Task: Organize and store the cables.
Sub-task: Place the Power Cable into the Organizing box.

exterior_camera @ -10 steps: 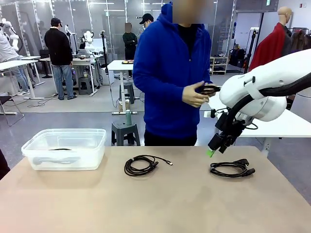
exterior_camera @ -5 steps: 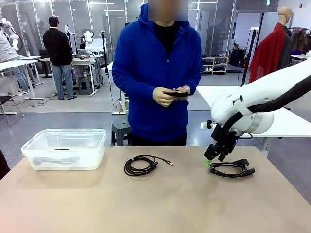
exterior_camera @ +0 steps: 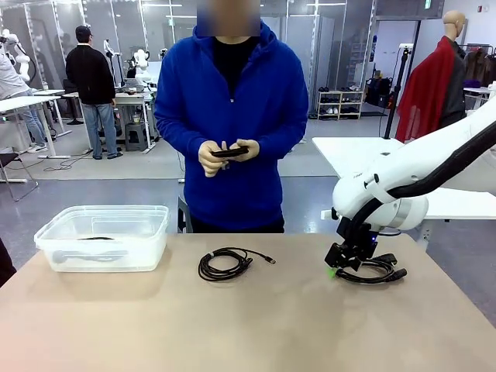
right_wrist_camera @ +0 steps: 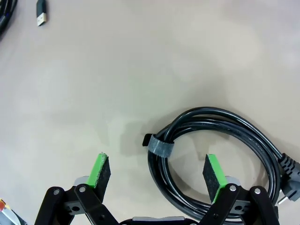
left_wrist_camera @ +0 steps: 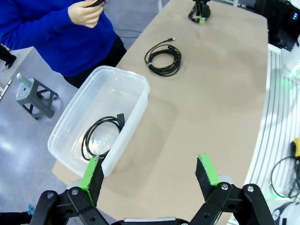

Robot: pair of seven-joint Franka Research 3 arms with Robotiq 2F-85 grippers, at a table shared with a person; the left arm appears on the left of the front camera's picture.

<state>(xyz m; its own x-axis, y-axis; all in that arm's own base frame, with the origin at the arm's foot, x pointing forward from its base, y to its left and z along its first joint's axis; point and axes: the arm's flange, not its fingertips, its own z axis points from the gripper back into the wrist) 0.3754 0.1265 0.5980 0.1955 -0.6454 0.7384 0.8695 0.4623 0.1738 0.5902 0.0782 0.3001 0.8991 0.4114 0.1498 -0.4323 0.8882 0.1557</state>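
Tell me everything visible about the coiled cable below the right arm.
The cable is a thick, glossy black cord, rubbery-looking, wound in a loose oval coil of several turns and bound at one spot by a grey strap. A black moulded plug ends it at one side. It lies flat on the tan table, at the robot's right. The open right pincer straddles its strapped side; whether it touches cannot be told.

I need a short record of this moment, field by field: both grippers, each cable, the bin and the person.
Right gripper: open, low over the right cable, not gripping
Left gripper: open, high above the bin area
Middle cable: coiled on the table, apart from both grippers
Bin: clear plastic, one coiled cable inside
Person: both hands hold a dark object
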